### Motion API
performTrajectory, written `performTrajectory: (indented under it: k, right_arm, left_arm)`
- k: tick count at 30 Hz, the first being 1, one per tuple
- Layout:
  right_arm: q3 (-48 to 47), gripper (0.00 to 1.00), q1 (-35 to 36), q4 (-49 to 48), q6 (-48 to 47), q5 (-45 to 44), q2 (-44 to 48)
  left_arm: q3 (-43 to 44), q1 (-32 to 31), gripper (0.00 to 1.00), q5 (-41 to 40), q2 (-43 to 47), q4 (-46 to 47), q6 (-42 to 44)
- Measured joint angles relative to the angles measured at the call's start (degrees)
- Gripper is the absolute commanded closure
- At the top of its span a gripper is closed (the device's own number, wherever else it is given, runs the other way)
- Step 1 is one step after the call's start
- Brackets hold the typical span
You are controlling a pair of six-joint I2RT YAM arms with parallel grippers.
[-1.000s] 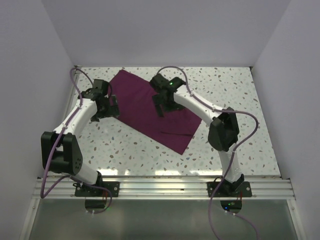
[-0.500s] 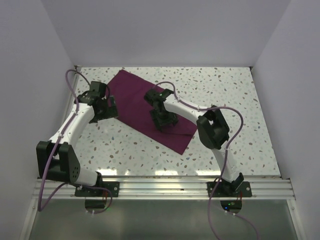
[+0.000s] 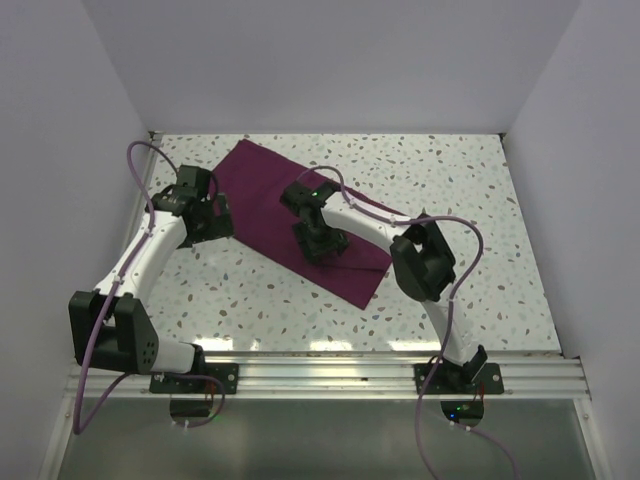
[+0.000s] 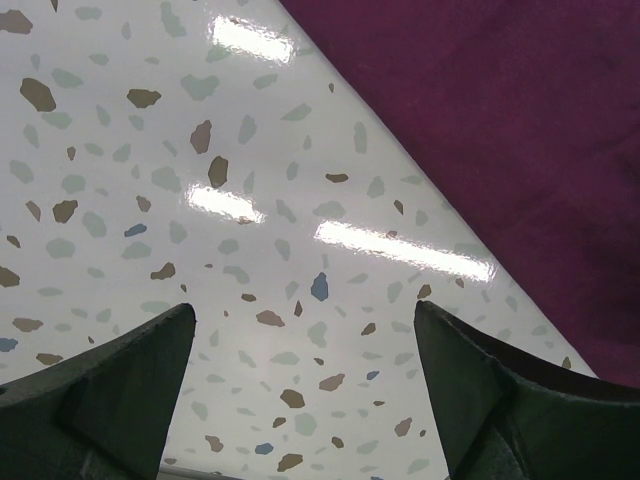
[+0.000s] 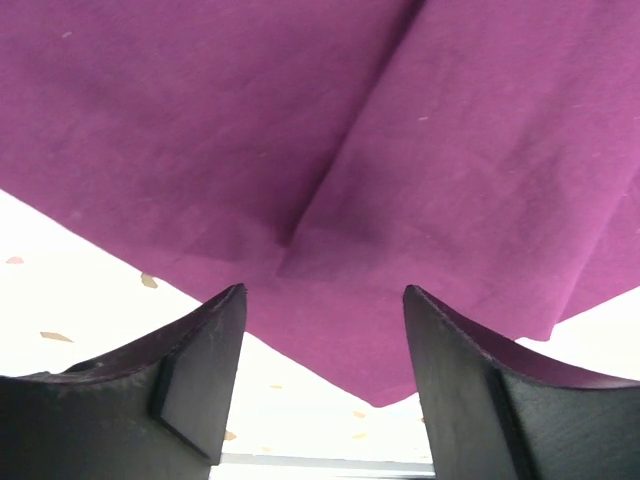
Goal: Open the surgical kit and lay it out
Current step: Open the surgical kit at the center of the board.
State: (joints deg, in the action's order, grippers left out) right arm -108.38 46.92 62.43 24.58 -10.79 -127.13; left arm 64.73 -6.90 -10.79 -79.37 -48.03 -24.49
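The surgical kit shows only as a dark purple-maroon cloth wrap (image 3: 268, 195), lying folded and flat on the speckled table. No steel tray or instruments are visible. My right gripper (image 3: 322, 243) is open and low over the wrap's near part; in the right wrist view its gripper (image 5: 322, 345) stands over a folded flap edge (image 5: 330, 190) near the wrap's corner (image 5: 385, 398). My left gripper (image 3: 212, 218) is open over bare table just beside the wrap's left edge; in the left wrist view the gripper (image 4: 305, 365) is over speckled table and the cloth (image 4: 500, 120) fills the upper right.
White walls enclose the table on the left (image 3: 60, 200), back and right. A metal rail (image 3: 320, 375) runs along the near edge with both arm bases. Speckled tabletop (image 3: 470, 200) lies to the right of the wrap.
My right gripper has moved toward the near left and lower over the wrap, its arm folding in. The left gripper has barely moved. The wrap lies as before.
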Motion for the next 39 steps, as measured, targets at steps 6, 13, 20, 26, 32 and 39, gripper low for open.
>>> performTrajectory:
  k: [6,13,20,26,32,39]
  right_arm:
    - [0.72,0.5,1.14,-0.5,0.33,-0.2,-0.33]
    - [2.03,0.65,1.16,-0.5,0.5,-1.77,-1.09]
    - [1.95,0.7,1.14,-0.26,0.52,-3.34,-1.2]
    - [0.48,0.76,1.14,0.24,0.5,-4.57,-1.29]
    - [-2.14,1.0,1.14,0.7,0.2,-4.79,-3.34]
    - [-2.21,1.0,1.14,0.74,-0.17,-4.85,-5.31]
  left_arm:
    - [0.0,0.0,0.05,0.0,0.0,0.0,0.02]
    - [0.0,0.0,0.05,0.0,0.0,-0.02,0.02]
    - [0.0,0.0,0.05,0.02,0.0,-0.02,0.02]
    - [0.0,0.0,0.06,0.04,0.0,0.0,0.02]
    - [0.0,0.0,0.06,0.04,0.0,-0.02,0.02]
    - [0.59,0.0,0.05,0.0,0.26,-1.01,0.04]
